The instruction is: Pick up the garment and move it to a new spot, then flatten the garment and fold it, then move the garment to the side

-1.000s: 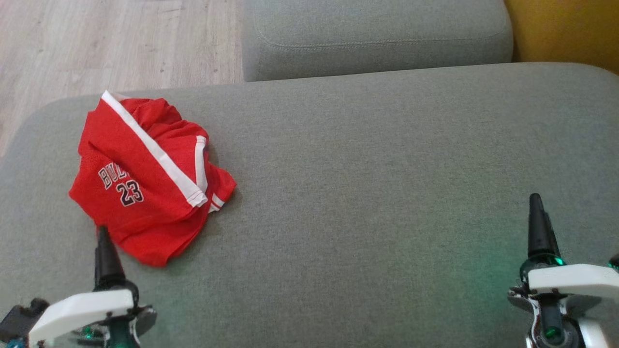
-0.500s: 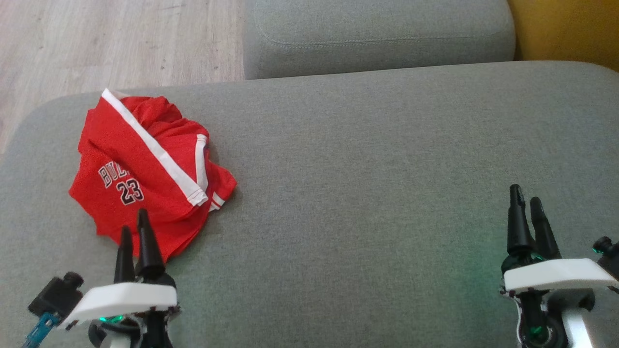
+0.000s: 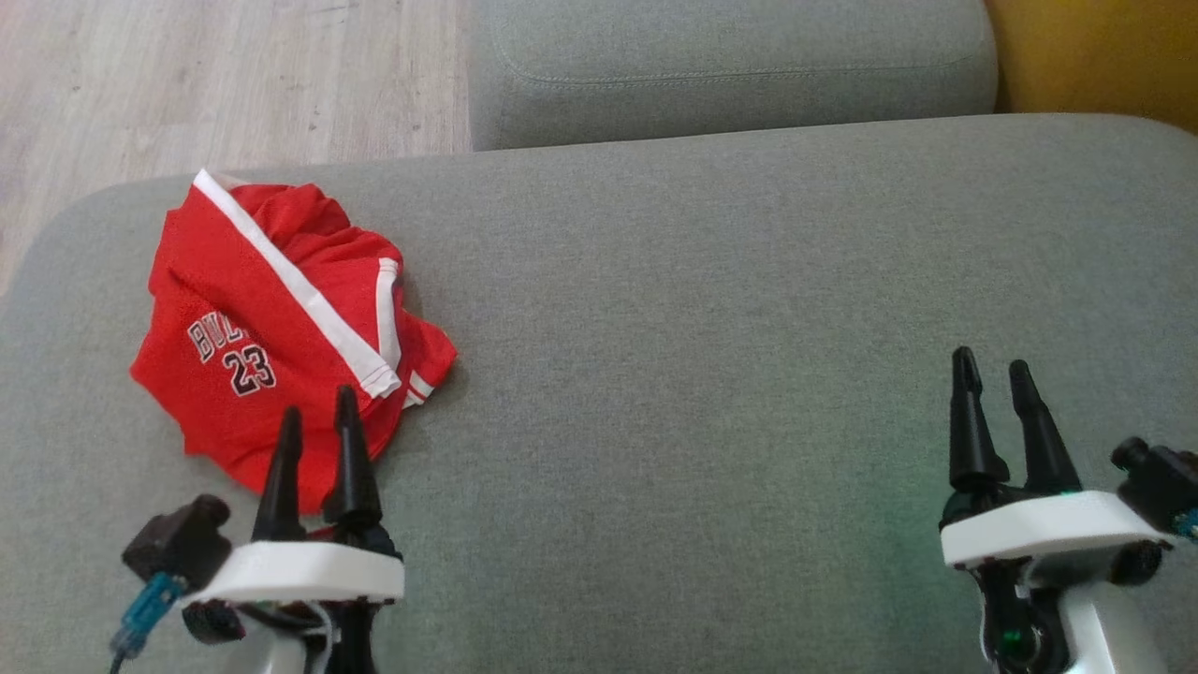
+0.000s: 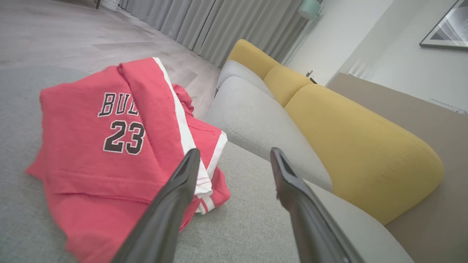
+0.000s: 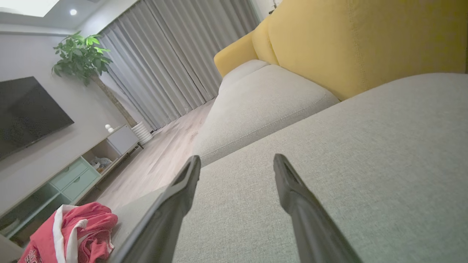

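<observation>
We see garment (image 3: 271, 328) crumpled in heap at left end of grey cushion (image 3: 702, 374): red jersey, white trim, dark "23"; left gripper (image 3: 318, 402) at heap's near edge, fingers spread, nothing between; right gripper (image 3: 990, 360) over cushion's right end, fingers likewise apart, empty; our left wrist view gives lettering close up; right wrist view adds plant (image 5: 82, 51), television (image 5: 25, 113) beyond cushion.

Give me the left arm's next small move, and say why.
Probably move the left gripper a little further right, toward the right side of the red jersey, turning it and keeping it open. Its fingers stand open with nothing between them, tips over the crumpled near edge. The right gripper, also open, hangs over the sofa cushion, far from the cloth.
</observation>
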### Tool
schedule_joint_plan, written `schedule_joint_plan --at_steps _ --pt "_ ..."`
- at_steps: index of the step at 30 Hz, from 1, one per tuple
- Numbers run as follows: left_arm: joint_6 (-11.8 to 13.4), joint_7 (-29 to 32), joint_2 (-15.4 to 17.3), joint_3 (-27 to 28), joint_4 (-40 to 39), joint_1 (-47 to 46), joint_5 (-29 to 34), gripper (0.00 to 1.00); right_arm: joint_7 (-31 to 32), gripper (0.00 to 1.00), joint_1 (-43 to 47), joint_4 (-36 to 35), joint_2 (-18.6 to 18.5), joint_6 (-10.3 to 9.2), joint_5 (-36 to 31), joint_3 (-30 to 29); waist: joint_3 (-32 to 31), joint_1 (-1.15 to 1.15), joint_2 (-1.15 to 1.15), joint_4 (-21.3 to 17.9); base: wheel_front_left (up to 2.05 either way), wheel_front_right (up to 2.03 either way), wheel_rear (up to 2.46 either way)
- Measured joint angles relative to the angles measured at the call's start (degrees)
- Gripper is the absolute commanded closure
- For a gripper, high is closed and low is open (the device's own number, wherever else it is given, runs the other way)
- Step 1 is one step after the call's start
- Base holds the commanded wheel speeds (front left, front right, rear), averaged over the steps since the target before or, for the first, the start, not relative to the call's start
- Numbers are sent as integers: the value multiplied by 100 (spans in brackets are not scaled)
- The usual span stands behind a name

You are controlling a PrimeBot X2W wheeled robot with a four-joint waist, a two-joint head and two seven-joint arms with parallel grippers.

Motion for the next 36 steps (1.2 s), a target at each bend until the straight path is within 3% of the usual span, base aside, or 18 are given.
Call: schedule_joint_plan --at_steps 25,31,36 --pt "546 -382 413 -977 -63 -239 1884 0 -396 0 -26 -63 -9 0 -2231 364 -23 0 0 -76 0 0 0" --pt "624 -504 615 -1381 138 -407 2517 0 -509 0 -37 -145 -13 0 -2885 368 33 0 0 -59 0 0 0" --pt "839 -582 820 -1785 337 -656 3214 0 -614 0 -129 -193 -18 0 -3367 420 53 0 0 -72 0 0 0"
